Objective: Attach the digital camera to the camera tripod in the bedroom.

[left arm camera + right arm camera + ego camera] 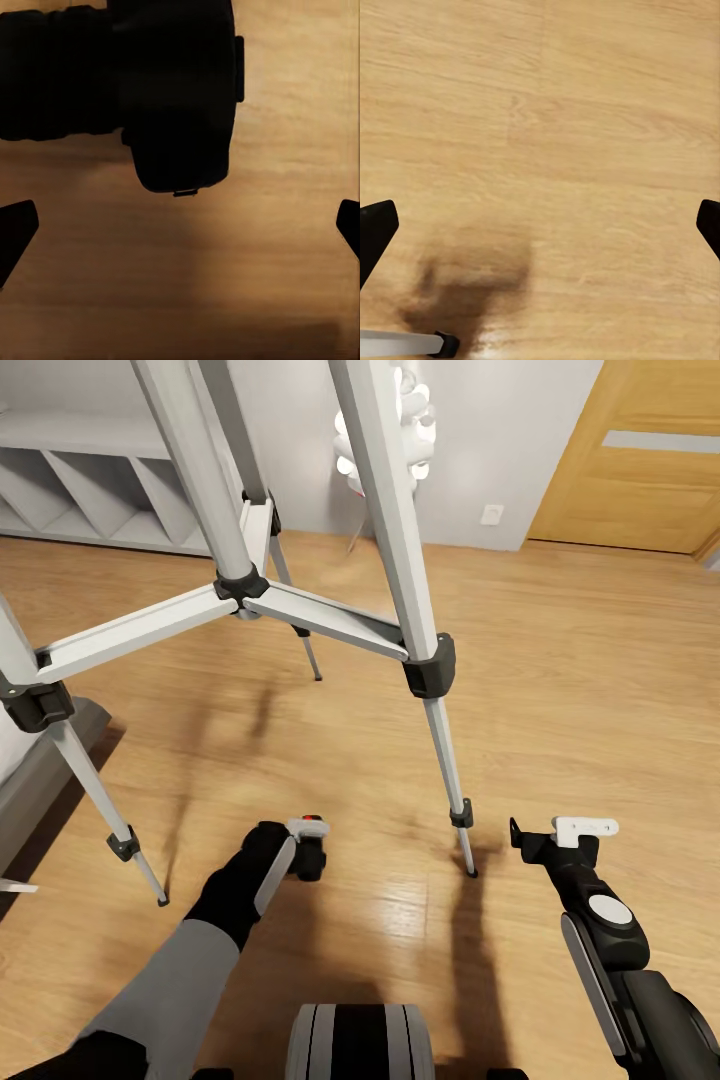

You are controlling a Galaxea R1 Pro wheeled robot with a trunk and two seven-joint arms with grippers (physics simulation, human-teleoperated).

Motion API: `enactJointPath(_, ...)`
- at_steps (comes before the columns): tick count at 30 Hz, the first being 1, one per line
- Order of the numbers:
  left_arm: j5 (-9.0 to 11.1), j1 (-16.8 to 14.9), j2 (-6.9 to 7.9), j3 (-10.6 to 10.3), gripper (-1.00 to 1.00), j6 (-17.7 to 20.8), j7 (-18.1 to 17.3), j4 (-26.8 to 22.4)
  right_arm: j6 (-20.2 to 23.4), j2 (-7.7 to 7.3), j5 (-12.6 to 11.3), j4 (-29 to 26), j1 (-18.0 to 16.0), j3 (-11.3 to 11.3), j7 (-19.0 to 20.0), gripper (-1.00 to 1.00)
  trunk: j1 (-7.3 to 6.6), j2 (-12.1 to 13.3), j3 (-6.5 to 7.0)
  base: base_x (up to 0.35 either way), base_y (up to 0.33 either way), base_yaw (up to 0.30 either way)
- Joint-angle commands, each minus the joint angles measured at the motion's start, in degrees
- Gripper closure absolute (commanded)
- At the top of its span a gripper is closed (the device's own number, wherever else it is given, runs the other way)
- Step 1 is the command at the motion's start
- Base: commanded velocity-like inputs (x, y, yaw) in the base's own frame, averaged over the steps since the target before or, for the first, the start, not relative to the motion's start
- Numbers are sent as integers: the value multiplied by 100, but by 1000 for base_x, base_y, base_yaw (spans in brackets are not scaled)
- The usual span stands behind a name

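The camera tripod stands right in front of me, its silver-grey legs spread over the wood floor and its head above the picture. The black digital camera with its red button sits at the tip of my left gripper. In the left wrist view the digital camera is a dark body with its lens barrel, and the left gripper is open: its fingertips stand wide apart and touch nothing. My right gripper hangs open and empty over bare floor, near one tripod foot.
A grey bed frame lies at the left edge, close to one tripod leg. Grey shelving and a white lamp stand by the far wall. A wooden door is at the back right, with open floor before it.
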Motion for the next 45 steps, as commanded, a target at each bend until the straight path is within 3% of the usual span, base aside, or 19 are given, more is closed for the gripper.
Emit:
enactJointPath(1, 76, -41, 1, -12, -100, 14, 54, 88, 33, -3, -10, -8, -1, 7, -26, -100, -1, -1, -3, 0, 0, 0)
enactJointPath(6, 127, -286, -3, -12, -100, -11, 50, 665, 34, -3, -10, -8, 1, 7, -27, -100, -1, -1, -3, 0, 0, 0)
enactJointPath(24, 121, -407, 42, -12, -100, -25, 60, 829, 35, 5, -14, -8, -2, 7, -25, -100, -1, -1, -3, 0, 0, 0)
enactJointPath(26, 122, -500, 41, -9, -100, -25, 66, 969, 35, 6, -15, -8, 0, 7, -25, -100, -1, -1, -3, 0, 0, 0)
enactJointPath(28, 120, -792, 35, -8, -100, -30, 77, 1381, 35, 6, -16, -8, -1, 7, -25, -100, -1, -1, -3, 0, 0, 0)
enactJointPath(31, 111, -907, 31, -10, -100, -40, 90, 1591, 35, 6, -18, -8, -1, 7, -25, -100, -1, -1, -3, 0, 0, 0)
enactJointPath(45, 75, -990, -3, -37, -100, -65, 102, 1797, 35, 6, -19, -8, 0, 9, -25, -100, -1, -1, -3, 0, 0, -31)
